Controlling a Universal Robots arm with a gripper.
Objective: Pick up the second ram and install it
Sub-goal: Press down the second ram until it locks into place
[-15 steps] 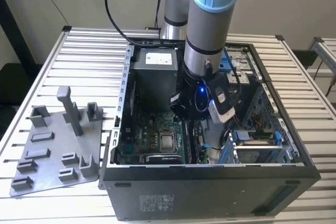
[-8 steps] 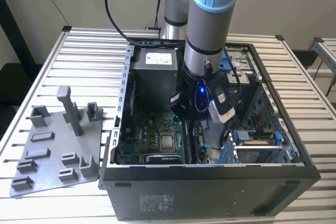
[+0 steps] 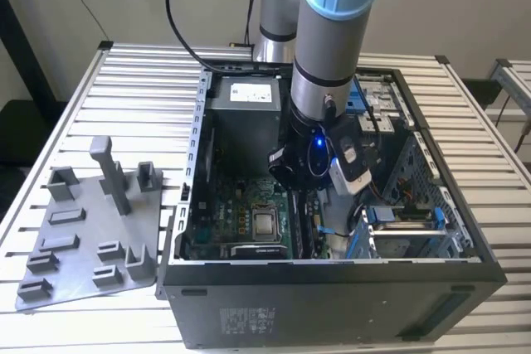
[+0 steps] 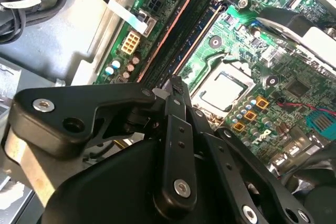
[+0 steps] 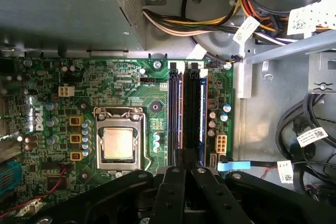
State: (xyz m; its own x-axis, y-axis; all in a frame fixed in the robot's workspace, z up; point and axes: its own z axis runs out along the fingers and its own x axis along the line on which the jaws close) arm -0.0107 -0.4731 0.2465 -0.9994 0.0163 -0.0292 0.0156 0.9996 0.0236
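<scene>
While arm is reaching down into open computer case [image 3: 332, 288] in exterior view, I am seeing grey fixture plate [image 3: 91, 230] lying on slatted surface [image 3: 141, 80] at exterior view's left. Both wrist views are showing motherboard [image 5: 131, 82], processor socket [image 5: 118, 142] and memory slots. Tool [image 5: 184, 169] is sitting over slots, fingers [image 4: 176, 95] drawn nearly together. Second ram [image 5: 192, 114] is standing edge-on in slot beside a dark neighbouring stick; grip on it: I cannot tell.
</scene>
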